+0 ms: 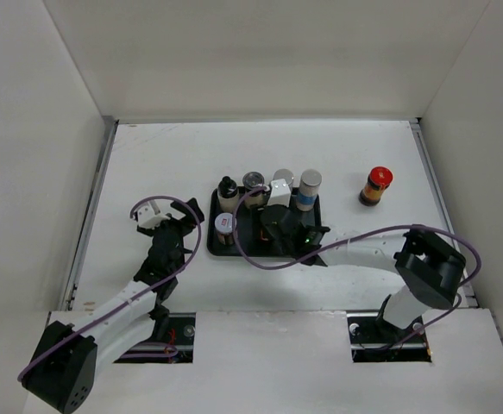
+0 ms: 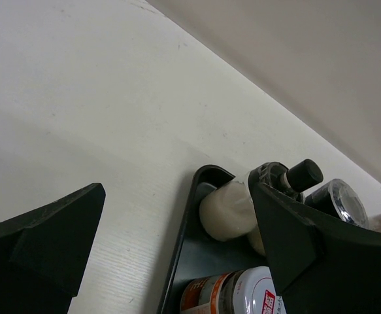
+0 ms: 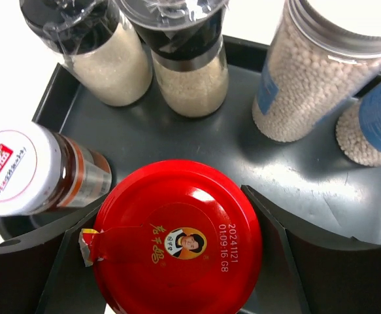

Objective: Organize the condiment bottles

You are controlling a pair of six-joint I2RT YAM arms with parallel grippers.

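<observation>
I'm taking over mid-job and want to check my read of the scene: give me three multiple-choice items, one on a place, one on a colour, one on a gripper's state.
1. Where does the loose red-capped jar stand?
A. on the table, right of the tray
B. inside the tray
C. on the table, left of the tray

2. What colour is the cap of the held jar in the right gripper?
A. black
B. silver
C. red

3. How is the left gripper?
A. shut on a bottle
B. open, nothing between its fingers
C. shut on the tray's rim

Answers:
1 A: the top view shows it apart from the tray, on its right.
2 C: the right wrist view shows a red lid between the fingers.
3 B: the left wrist view shows the fingers wide apart.
</observation>
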